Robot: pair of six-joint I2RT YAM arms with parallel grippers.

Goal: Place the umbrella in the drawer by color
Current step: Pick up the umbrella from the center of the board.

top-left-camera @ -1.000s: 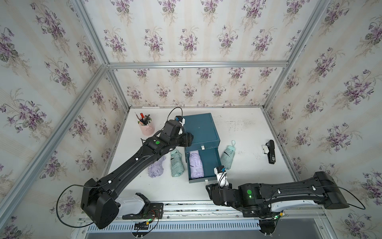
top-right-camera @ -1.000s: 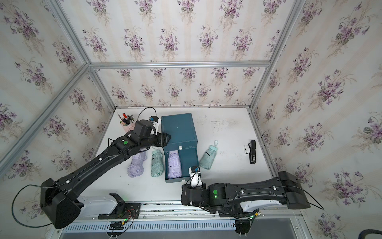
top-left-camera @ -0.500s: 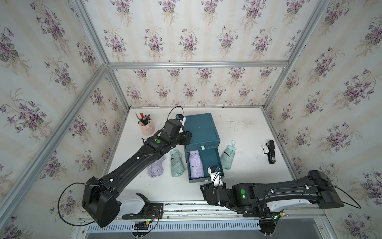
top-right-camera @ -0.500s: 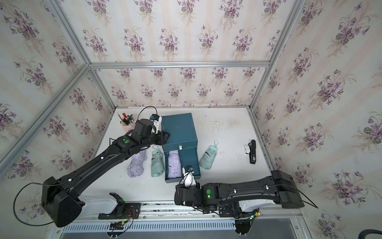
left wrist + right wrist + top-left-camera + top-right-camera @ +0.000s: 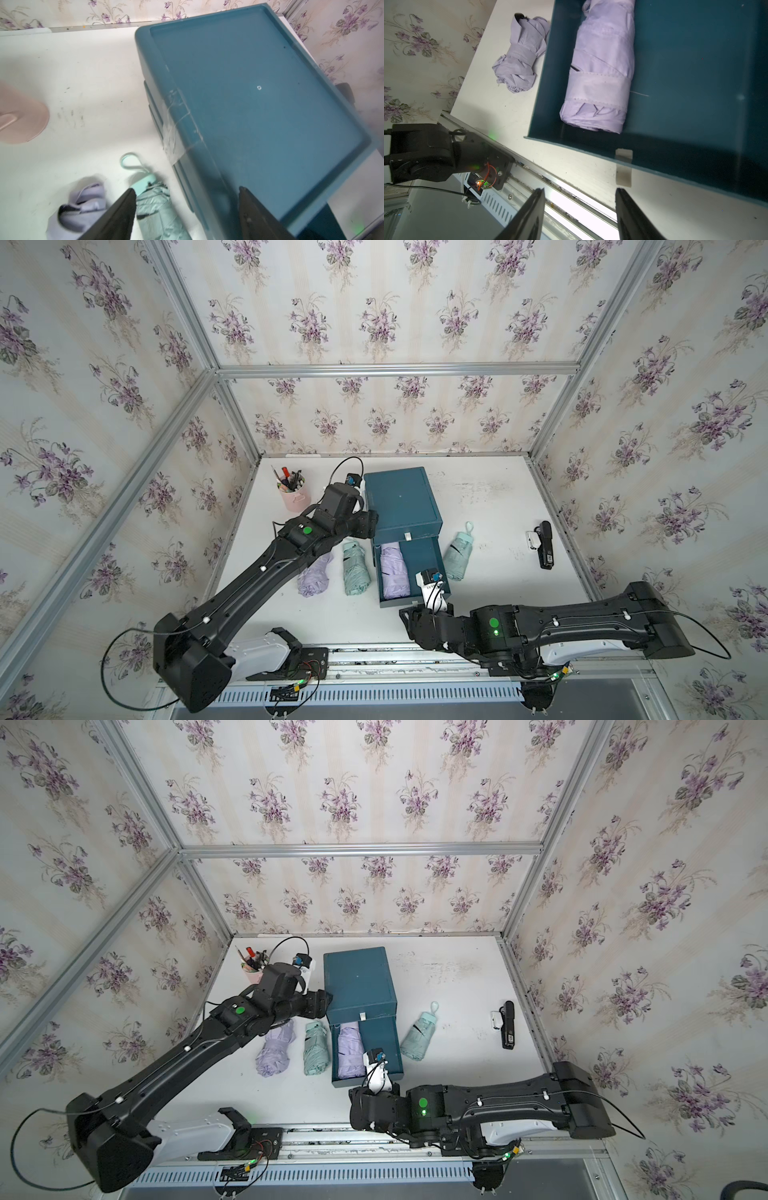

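Item 1, I log: lilac folded fabric umbrella [image 5: 314, 578] flat on the white counter [image 5: 498, 506], long axis parallel to the pulled-out drawer [image 5: 430, 556] of the dark teal cabinet [image 5: 401, 497], left of and base-ward from my spread, empty left pincer [image 5: 187, 190]; right pincer [image 5: 579, 189] spread, farther.

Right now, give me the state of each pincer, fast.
Left pincer: open, holding nothing.
Right pincer: open, holding nothing.

Robotics lab test cell: aluminium framing [image 5: 395, 369] and floral wallpaper panels [image 5: 374, 302] enclose a white table [image 5: 490, 497], 2 robot arms [image 5: 266, 572] at its front.
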